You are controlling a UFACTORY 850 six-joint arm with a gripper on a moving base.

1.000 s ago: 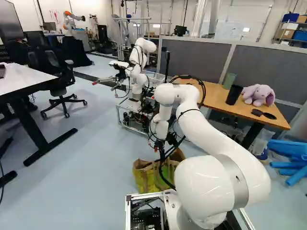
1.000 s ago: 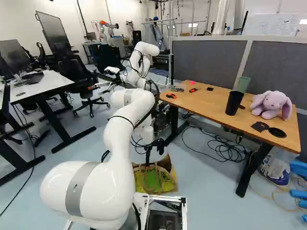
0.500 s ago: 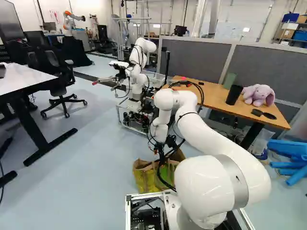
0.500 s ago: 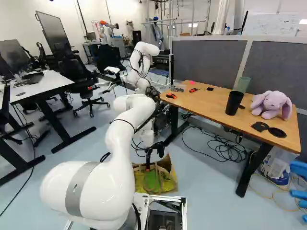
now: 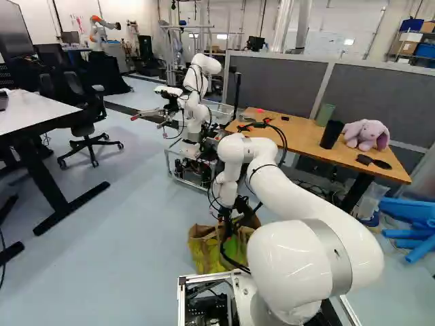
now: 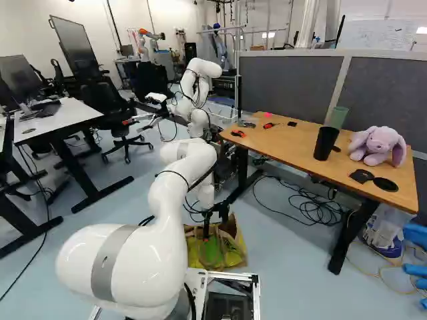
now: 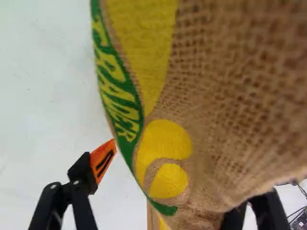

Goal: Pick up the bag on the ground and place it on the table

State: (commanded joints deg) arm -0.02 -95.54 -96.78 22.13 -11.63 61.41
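A burlap bag [image 6: 230,253] stands on the floor [image 6: 293,280], near the wooden bench [image 6: 300,143]. The claw [image 7: 160,160] points down, spread, fabric between its fingers, one fingertip hidden.

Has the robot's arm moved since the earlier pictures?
Yes, downward: in the left base view, the arm's upper bend sits lower against the wooden table.

Both base views look down from behind the hand [image 6: 206,233], sharing bag [image 6: 233,255] and bench [image 6: 300,143]; wrist view faces bag close.
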